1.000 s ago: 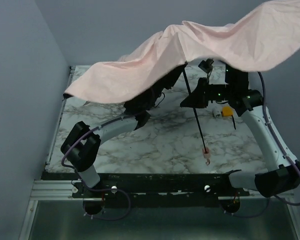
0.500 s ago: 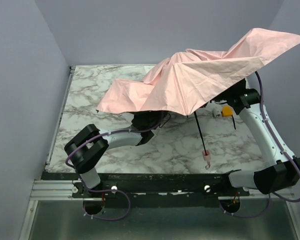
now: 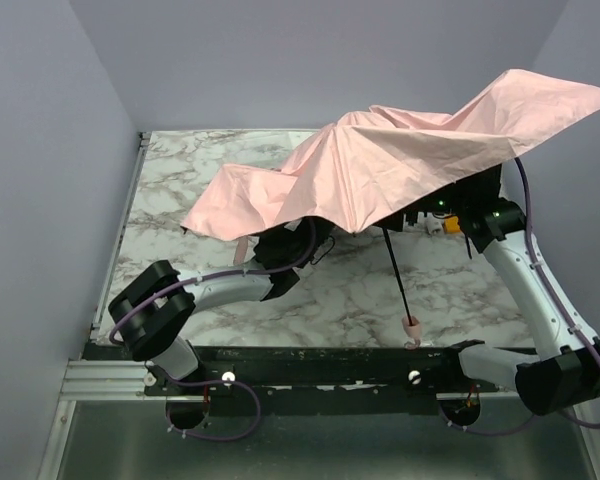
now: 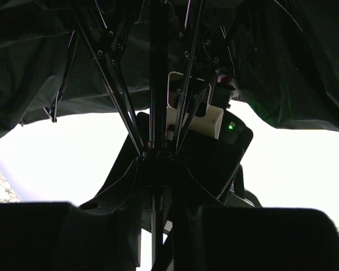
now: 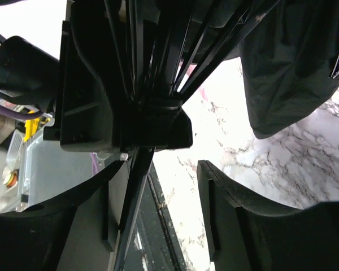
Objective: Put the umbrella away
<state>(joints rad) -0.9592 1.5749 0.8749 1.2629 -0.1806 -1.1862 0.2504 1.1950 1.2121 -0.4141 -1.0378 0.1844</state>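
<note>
Above the right half of the marble table spreads the umbrella, pink canopy open. Its black shaft slants down to the small pink handle at the table's near edge. Under the canopy the right gripper has its fingers apart beside the shaft. The left gripper clamps the shaft.

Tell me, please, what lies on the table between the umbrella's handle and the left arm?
Nothing: the top view shows bare marble table between the umbrella's handle and the left arm.
</note>
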